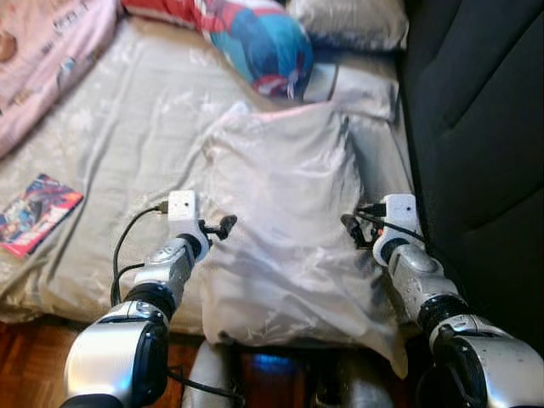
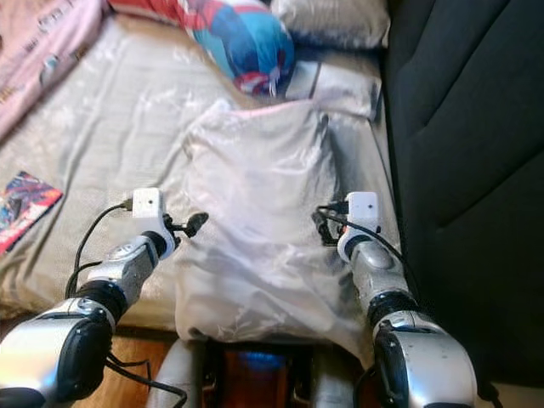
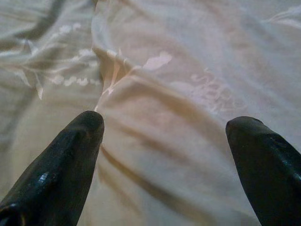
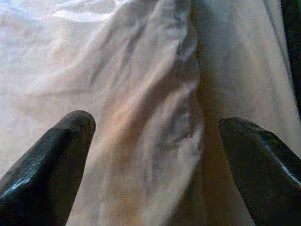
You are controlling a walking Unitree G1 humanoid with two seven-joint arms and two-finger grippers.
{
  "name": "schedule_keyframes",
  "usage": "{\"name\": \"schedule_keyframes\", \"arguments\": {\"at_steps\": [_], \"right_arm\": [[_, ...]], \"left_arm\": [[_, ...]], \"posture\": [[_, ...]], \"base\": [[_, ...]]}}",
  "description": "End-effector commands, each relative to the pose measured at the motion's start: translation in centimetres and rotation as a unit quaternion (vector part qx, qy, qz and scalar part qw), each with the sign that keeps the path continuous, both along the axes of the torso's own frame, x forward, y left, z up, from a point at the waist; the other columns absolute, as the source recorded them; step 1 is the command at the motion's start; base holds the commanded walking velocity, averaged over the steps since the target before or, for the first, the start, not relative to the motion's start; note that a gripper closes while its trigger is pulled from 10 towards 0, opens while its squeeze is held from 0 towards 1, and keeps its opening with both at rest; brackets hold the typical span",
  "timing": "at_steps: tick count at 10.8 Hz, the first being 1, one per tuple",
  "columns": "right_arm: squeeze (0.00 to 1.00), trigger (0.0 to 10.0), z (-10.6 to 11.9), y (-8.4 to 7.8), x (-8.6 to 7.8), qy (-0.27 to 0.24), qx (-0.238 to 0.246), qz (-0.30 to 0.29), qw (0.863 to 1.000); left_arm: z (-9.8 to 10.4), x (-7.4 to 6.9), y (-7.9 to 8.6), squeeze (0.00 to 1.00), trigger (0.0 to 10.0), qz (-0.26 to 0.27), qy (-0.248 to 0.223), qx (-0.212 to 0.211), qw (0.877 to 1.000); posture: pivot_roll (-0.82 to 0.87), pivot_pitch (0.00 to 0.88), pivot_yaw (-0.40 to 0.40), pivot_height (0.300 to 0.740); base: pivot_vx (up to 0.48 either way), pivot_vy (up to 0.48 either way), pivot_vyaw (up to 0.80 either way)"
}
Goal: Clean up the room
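A big silvery-beige pillow (image 1: 285,221) lies on the bed in front of me, its near end hanging over the bed's edge. My left gripper (image 1: 219,228) is at the pillow's left edge, open, with the pillow's seam between its fingers (image 3: 61,165). My right gripper (image 1: 353,229) is at the pillow's right edge, open too, its fingers (image 4: 47,160) either side of a fold of the pillowcase (image 4: 155,141). Neither holds the fabric.
The bed sheet (image 1: 110,144) is wrinkled beige. A colourful book (image 1: 34,212) lies at the left, a pink blanket (image 1: 42,51) at the far left, a superhero pillow (image 1: 255,38) and a grey pillow (image 1: 348,21) at the back. A dark headboard (image 1: 476,127) rises on the right.
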State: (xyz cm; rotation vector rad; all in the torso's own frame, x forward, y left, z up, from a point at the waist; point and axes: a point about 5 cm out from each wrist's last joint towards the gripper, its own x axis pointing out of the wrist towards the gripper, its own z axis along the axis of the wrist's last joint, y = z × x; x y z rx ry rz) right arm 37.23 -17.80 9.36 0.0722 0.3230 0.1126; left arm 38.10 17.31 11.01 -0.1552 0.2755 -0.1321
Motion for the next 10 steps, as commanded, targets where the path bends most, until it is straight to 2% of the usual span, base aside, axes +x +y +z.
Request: {"name": "schedule_keyframes", "arguments": {"at_steps": [1, 2, 4, 5, 8, 10], "right_arm": [[0.00, 10.0, -0.5, -0.1, -0.2, 0.015, -0.004, 0.001, 1.000], [0.00, 10.0, -0.5, -0.1, -0.2, 0.016, -0.004, 0.003, 1.000], [0.00, 10.0, -0.6, -0.5, -0.3, 0.020, 0.000, -0.002, 1.000], [0.00, 10.0, -0.7, -0.5, -0.4, 0.025, 0.020, -0.011, 0.999], [0.00, 10.0, -1.2, -0.7, -0.7, 0.036, 0.010, 0.001, 0.999], [0.00, 10.0, -1.2, -1.2, -0.8, 0.047, 0.000, 0.007, 0.999]], "left_arm": [[-1.4, -0.7, 1.0, 1.00, 10.0, 0.021, 0.035, -0.007, 0.999], [-1.5, -0.8, 1.1, 0.00, 10.0, 0.023, 0.038, -0.026, 0.999], [-1.7, -1.0, 1.0, 0.00, 10.0, 0.007, 0.039, -0.027, 0.999], [-1.7, -1.0, 1.1, 0.00, 10.0, -0.006, 0.037, -0.029, 0.999], [-1.6, -1.3, 2.5, 0.00, 10.0, -0.015, 0.030, -0.030, 0.999], [-1.7, -1.4, 2.4, 0.00, 10.0, -0.026, 0.031, -0.029, 0.999]], "posture": [[0.07, 0.391, -0.013, 0.660], [0.07, 0.407, -0.012, 0.660], [0.07, 0.426, -0.004, 0.660], [0.07, 0.436, -0.004, 0.660], [0.06, 0.452, -0.026, 0.660], [0.05, 0.459, -0.039, 0.660]], "base": [[0.000, 0.000, 0.00], [0.000, 0.000, 0.00], [0.000, 0.000, 0.00], [0.000, 0.000, 0.00], [0.000, 0.000, 0.00], [0.000, 0.000, 0.00]]}}
